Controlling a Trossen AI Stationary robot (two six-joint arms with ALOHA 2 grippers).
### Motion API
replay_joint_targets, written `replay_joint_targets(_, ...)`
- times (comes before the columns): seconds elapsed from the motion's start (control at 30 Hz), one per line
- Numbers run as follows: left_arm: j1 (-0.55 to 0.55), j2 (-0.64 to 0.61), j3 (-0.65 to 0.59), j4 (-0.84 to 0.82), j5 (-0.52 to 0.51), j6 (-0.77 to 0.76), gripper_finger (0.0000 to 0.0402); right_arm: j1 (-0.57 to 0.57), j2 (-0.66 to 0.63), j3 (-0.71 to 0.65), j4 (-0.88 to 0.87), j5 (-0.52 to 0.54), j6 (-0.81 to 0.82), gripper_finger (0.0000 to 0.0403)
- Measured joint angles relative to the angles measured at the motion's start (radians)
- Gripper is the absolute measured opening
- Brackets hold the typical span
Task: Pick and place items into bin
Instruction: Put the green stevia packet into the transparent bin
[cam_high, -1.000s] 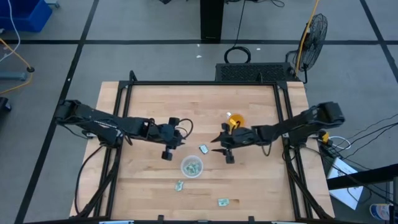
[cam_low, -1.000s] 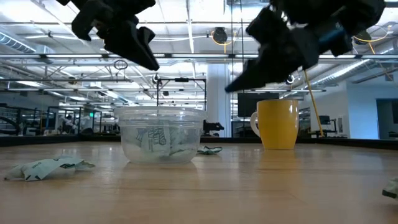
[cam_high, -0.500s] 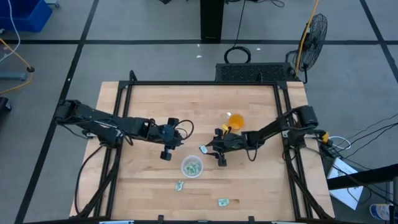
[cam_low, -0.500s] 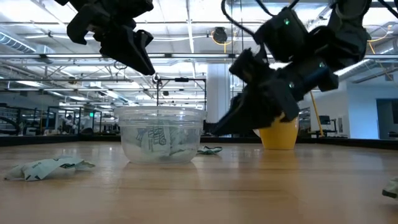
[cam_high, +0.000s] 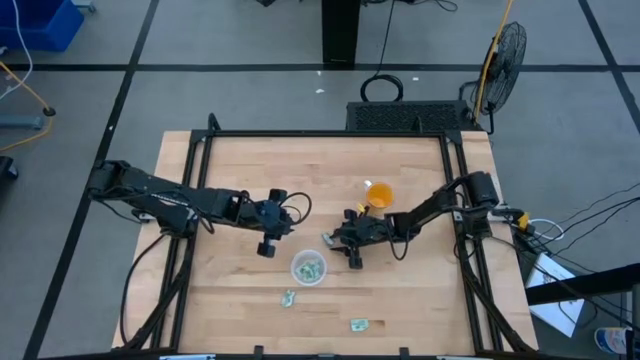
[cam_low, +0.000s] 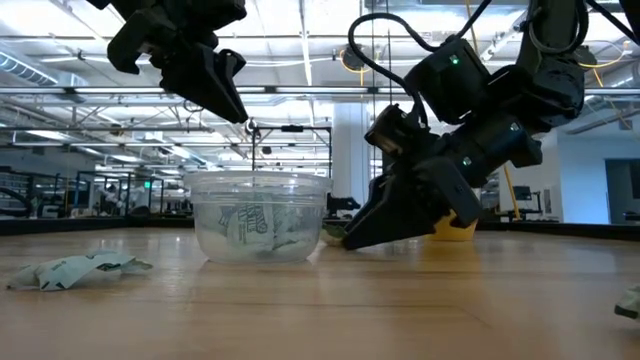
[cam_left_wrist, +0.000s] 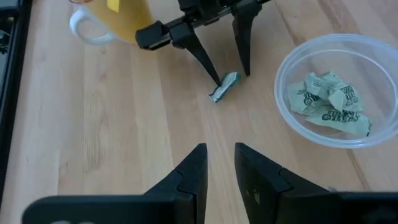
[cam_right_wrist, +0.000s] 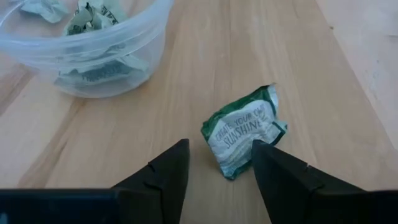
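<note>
A green-and-white packet (cam_right_wrist: 244, 130) lies flat on the wooden table just right of the clear dish (cam_high: 297, 262); it also shows in the left wrist view (cam_left_wrist: 224, 87). My right gripper (cam_right_wrist: 221, 152) is open, low at the table, one finger on either side of this packet. The dish (cam_left_wrist: 280, 84) holds several crumpled packets (cam_left_wrist: 329, 102). My left gripper (cam_left_wrist: 219, 152) hangs above the table, left of the packet and beyond the dish, slightly open and empty. Two more packets (cam_high: 288, 297) (cam_high: 360, 324) lie near the table's front edge. My right gripper comes at the packet slanting down from the table's right side, its fingers astride the packet's short width. One fingertip (cam_right_wrist: 267, 155) stands at the packet's edge (cam_right_wrist: 273, 134); whether it touches, I cannot tell. The packet lies flat on the table.
An orange cup (cam_high: 380, 193) stands behind my right gripper, toward the far right. The dish wall (cam_right_wrist: 124, 50) is close to the packet. A black frame (cam_high: 320, 133) borders the table. Bare wood lies along the far side and at the left.
My right gripper has gone toward the table's left edge and down, from beside the orange cup to the packet by the dish, and now stands astride it at table height. The packet and the dish have stayed where they were.
</note>
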Motion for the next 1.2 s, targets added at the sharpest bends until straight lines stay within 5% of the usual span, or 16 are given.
replay_joint_targets(0.2, 0.000, 0.000, 0.000, 0.000, 0.000, 0.000, 0.0088, -0.016, 0.003, 0.000, -0.006, -0.006, 0.009, 0.0144)
replay_joint_targets(0.6, 0.000, 0.000, 0.000, 0.000, 0.000, -0.004, 0.0088, -0.020, -0.012, -0.002, 0.021, 0.002, 0.047, 0.0013)
replay_joint_targets(0.97, 0.000, 0.000, 0.000, -0.005, -0.008, 0.025, 0.0088, 0.056, -0.283, 0.009, -0.077, -0.001, -0.045, 0.0009)
replay_joint_targets(1.2, 0.000, 0.000, 0.000, 0.000, -0.205, 0.026, 0.0088, 0.123, -0.286, 0.191, -0.234, -0.081, -0.179, 0.0008)
